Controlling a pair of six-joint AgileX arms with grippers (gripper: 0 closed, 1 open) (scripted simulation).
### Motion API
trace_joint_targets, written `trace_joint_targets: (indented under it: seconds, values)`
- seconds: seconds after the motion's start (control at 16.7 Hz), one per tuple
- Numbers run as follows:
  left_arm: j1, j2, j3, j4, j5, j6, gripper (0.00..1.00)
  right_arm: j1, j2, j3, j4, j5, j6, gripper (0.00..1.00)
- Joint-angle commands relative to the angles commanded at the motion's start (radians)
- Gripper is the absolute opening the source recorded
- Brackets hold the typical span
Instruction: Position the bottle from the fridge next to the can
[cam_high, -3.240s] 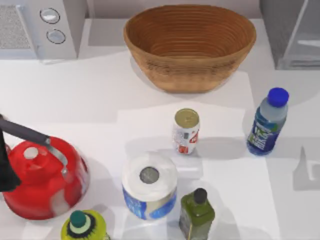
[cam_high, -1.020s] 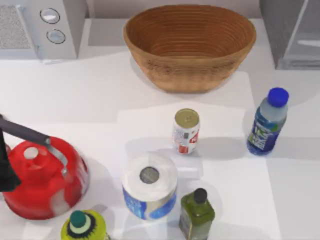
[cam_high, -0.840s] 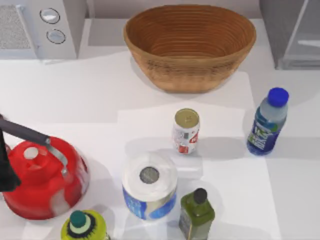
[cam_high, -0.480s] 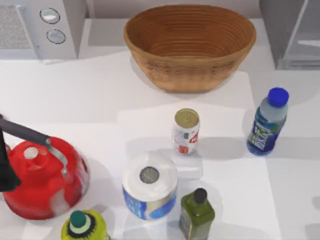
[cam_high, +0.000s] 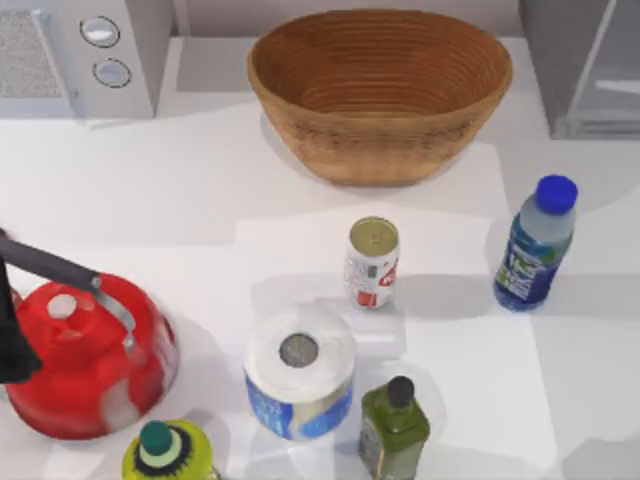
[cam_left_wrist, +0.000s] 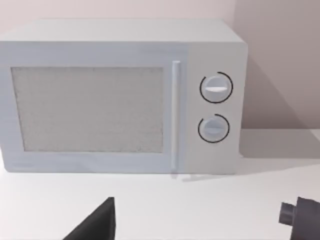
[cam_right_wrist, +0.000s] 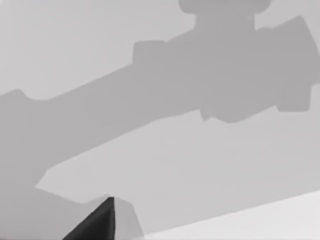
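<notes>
Of the right gripper I see a single dark tip at the edge of its wrist view, hanging over bare desk crossed by an arm's shadow; whether its fingers are spread or pressed together I cannot tell, and they hold nothing that I can see. The left gripper shows the same kind of dark tip, faces the microwave and sits parked at the desk's left side beside the red kettle; its state I cannot tell either. The bottle stands upright on the desk at the right, out in front of the fridge and to the right of the can, which stands upright near the middle. So I judge the fetching from the fridge done and the placing done too: the step in hand is drawing the right arm back. The next move calls for the right arm to finish drawing back and rest, leaving the bottle where it stands. The open room lies on the can's right, where a stretch of bare desk runs all the way to the bottle. The other sides are tighter: the paper roll and the olive bottle stand close in front of the can, and the basket sits behind it.
</notes>
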Motion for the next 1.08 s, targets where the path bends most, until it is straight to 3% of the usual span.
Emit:
trace_joint_targets:
  seconds: [0.36, 0.6, 0.78, 1.08]
  values:
    - [0.0, 0.0, 0.0, 0.0, 0.0, 0.0, 1.0, -0.475, 0.539, 0.168, -0.01, -0.249, -0.535, 1.0]
    - [0.0, 0.0, 0.0, 0.0, 0.0, 0.0, 1.0, -0.703, 0.795, 0.251, -0.01, -0.376, -0.794, 1.0]
    - [0.0, 0.0, 0.0, 0.0, 0.0, 0.0, 1.0, -0.795, 0.897, 0.285, -0.009, -0.431, -0.898, 1.0]
    - [0.0, 0.0, 0.0, 0.0, 0.0, 0.0, 1.0, -0.81, 0.914, 0.291, -0.009, -0.44, -0.915, 1.0]
